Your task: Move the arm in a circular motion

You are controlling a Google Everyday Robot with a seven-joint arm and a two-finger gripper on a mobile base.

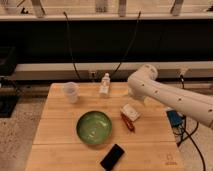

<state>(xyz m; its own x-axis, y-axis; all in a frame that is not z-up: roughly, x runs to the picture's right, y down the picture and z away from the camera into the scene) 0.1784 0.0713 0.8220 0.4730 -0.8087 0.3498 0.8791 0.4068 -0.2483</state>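
The arm (165, 95) is a glossy white tube that reaches in from the lower right. Its rounded bend (142, 80) stands above the right back part of the wooden table (55, 125). Below that bend, the gripper (130, 112) seems to be the arm's end above the table's back right. It is right of the green bowl (94, 127), with a small white box in front of it. Nothing can be seen held in it.
A clear plastic cup (71, 92) stands at the back left and a small white bottle (104, 85) at the back middle. A black phone (112, 157) lies near the front edge. Cables hang behind the table, and a blue object (175, 119) sits off its right side.
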